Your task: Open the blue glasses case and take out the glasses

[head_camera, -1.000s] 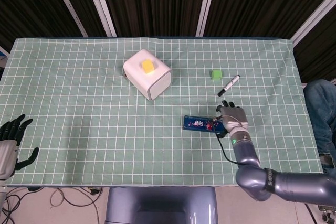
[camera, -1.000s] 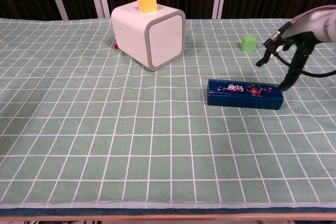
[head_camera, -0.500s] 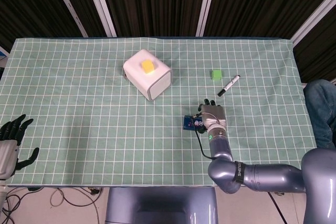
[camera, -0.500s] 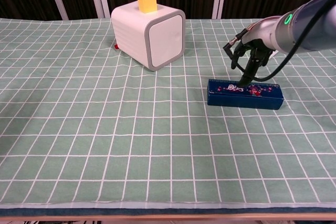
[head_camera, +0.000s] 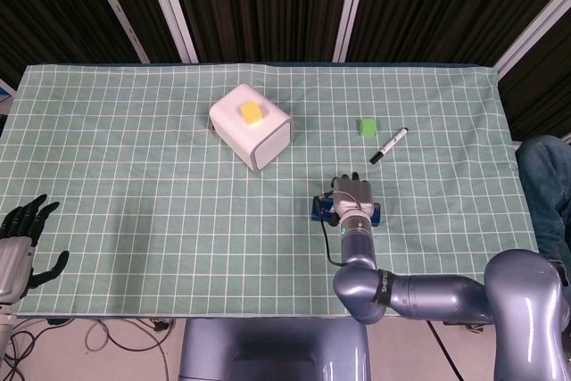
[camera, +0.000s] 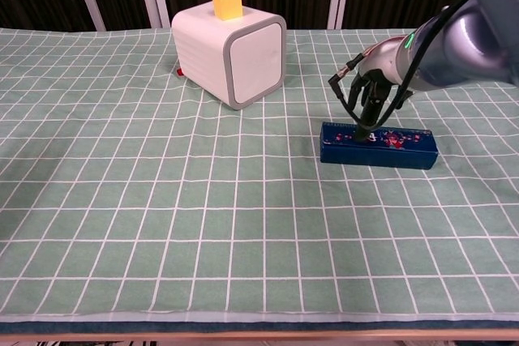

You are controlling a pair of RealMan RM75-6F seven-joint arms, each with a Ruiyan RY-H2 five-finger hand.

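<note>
Our right hand point(camera: 369, 99) points its fingertips point(camera: 362, 130) down onto the shut blue glasses case point(camera: 378, 145), gripping nothing. The case lies flat on the table point(camera: 162, 224). We should hook the lid's edge and lift slowly.

Green checked tablecloth point(head_camera: 134, 176) over the table.

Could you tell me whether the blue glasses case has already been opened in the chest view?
No, the blue glasses case lies flat and closed on the table, with the right hand reaching down onto its top.
</note>
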